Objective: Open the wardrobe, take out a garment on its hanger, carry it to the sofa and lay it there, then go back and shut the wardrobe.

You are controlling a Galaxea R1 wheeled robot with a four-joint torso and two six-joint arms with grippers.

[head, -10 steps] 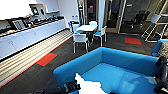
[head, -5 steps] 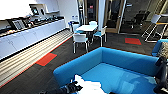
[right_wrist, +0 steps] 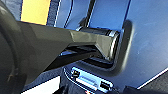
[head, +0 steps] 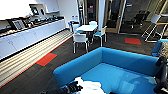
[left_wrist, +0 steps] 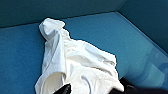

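The white garment lies crumpled on the seat of the blue sofa, one sleeve bunched up toward the backrest. In its folds I cannot make out the hanger. My left gripper hovers just above the garment's near end, its two dark fingertips wide apart and open around nothing. The head view shows the garment at the sofa's front left corner, with my left gripper beside it. My right arm hangs dark at the sofa's right end.
A white table with white chairs stands beyond the sofa. Low white kitchen cabinets run along the left wall. A red carpet patch lies left of the sofa. Another blue seat is at the right.
My left gripper has opened and let go of the garment, which now rests on the sofa seat. The rest of the room looks the same.
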